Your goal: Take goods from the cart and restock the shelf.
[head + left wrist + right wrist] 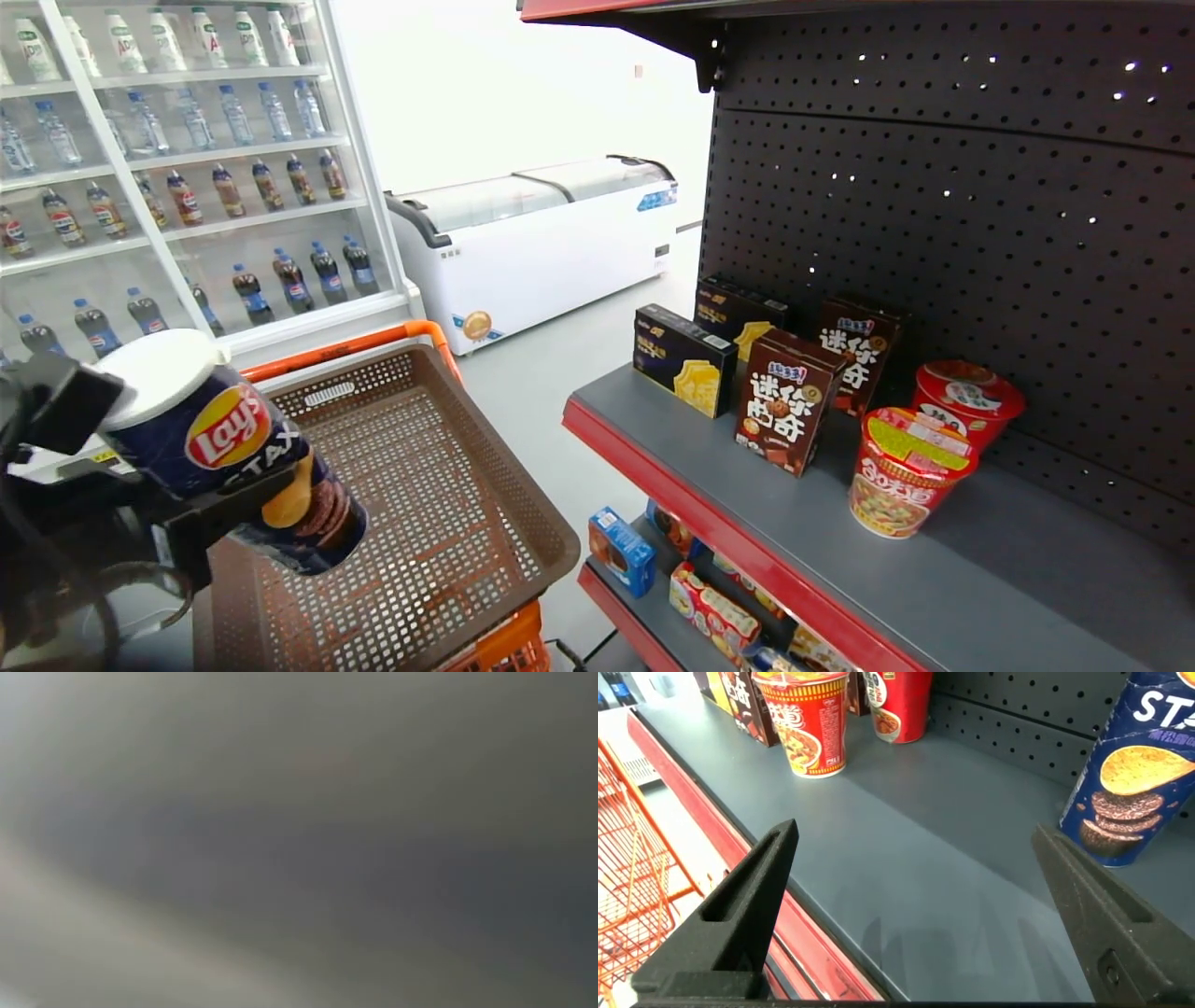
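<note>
Cardboard chip can [250, 455] looks light, slick, crushable; my left gripper [201, 511] clamps it mid-body, right gripper's [915, 917] jaws stand apart.

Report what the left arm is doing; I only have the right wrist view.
Observer: The left gripper is shut on a blue chip can with a white lid.
Operator: Give me its position.
Observer: It hangs tilted above the brown cart basket, off to the left of the shelf.
Operator: Name what stands at the shelf's left end.
Observer: Two dark boxes with yellow print, just left of the brown boxes.
</note>
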